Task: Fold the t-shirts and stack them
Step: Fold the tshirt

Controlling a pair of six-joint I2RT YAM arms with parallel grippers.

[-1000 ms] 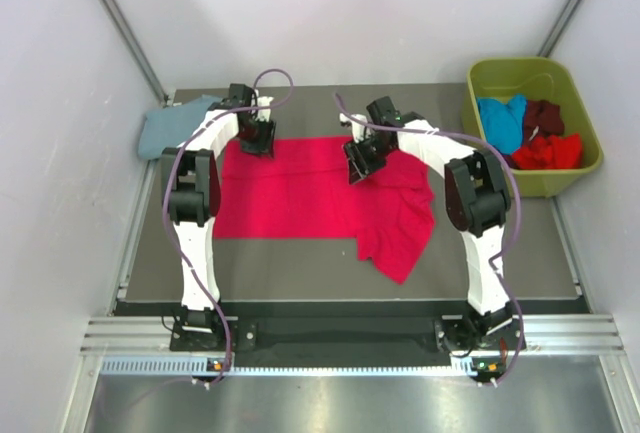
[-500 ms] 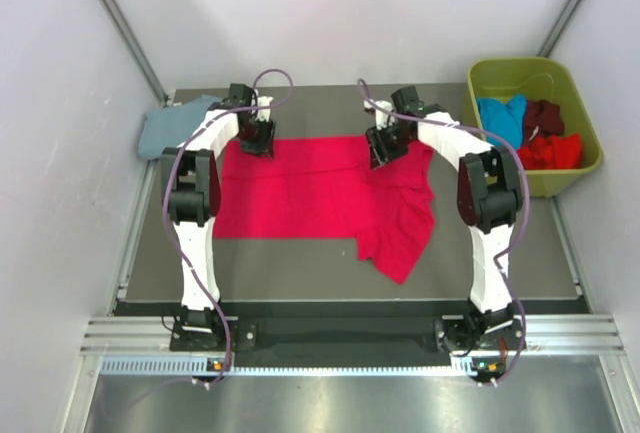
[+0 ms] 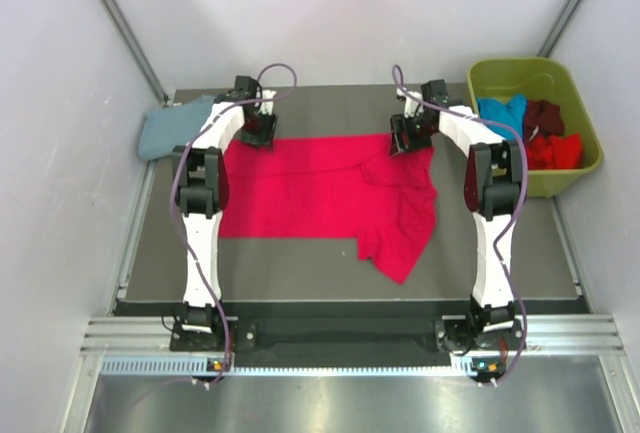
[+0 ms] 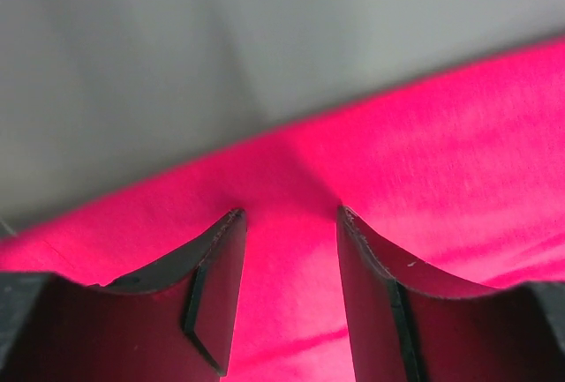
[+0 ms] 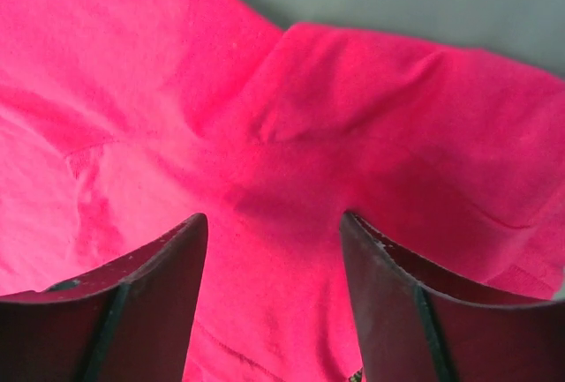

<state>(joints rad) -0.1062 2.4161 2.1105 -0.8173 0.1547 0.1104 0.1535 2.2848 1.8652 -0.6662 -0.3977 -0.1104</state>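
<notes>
Counted five t-shirts in all. One crimson-red t-shirt (image 3: 320, 198) laid out on the table (image 3: 300, 263), flat and smooth toward the left, rumpled and doubled over toward the right, with one flap reaching toward the near edge. One dusty blue-grey t-shirt (image 3: 165, 133) folded flat at the far left corner of the table, apart from the crimson one. Three more heaped together in one olive-green bin (image 3: 530, 78) just beside the far right corner: one bright blue t-shirt (image 3: 500, 121), one maroon t-shirt (image 3: 545, 115), one red t-shirt (image 3: 555, 150), all touching. Two arms, left arm (image 3: 200, 193) and right arm (image 3: 495, 183), stretched from the near edge to the far edge of the crimson cloth, one near each far corner. Left jaws apart, tips down at the cloth's far left edge, crimson fabric filling the gap, bare grey table just past it. Right jaws apart as well, the gap wider, over a raised fold near the far right corner; cannot tell whether those tips touch. One purple cable looped above each wrist. Table dark grey, matt, rectangular, bordered at the near side by one aluminium rail (image 3: 350, 338). White panels on three sides, one grey strut rising at each far corner.
</notes>
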